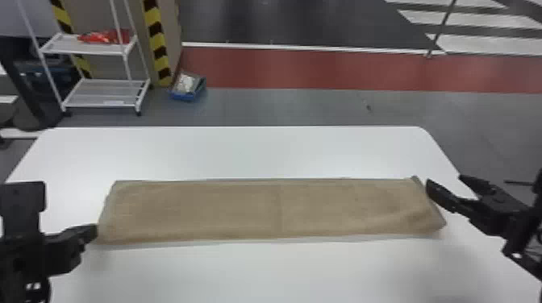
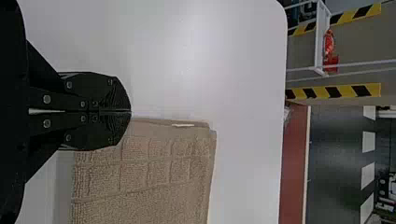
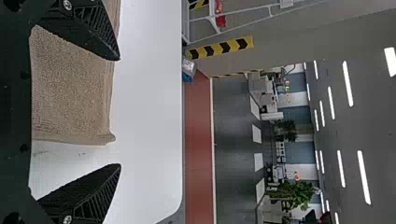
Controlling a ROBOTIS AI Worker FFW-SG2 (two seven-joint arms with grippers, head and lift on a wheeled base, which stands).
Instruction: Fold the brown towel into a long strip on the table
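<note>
The robot has a matte black left arm [image 1: 18, 258] and a matching black right arm [image 1: 520, 237], angular and blocky, whose left end effector [image 1: 92, 232] and right end effector [image 1: 445, 181] each have two flat, tapering black fingers [image 2: 100, 86] with finely ridged surfaces and round silver screws [image 2: 46, 99].
</note>
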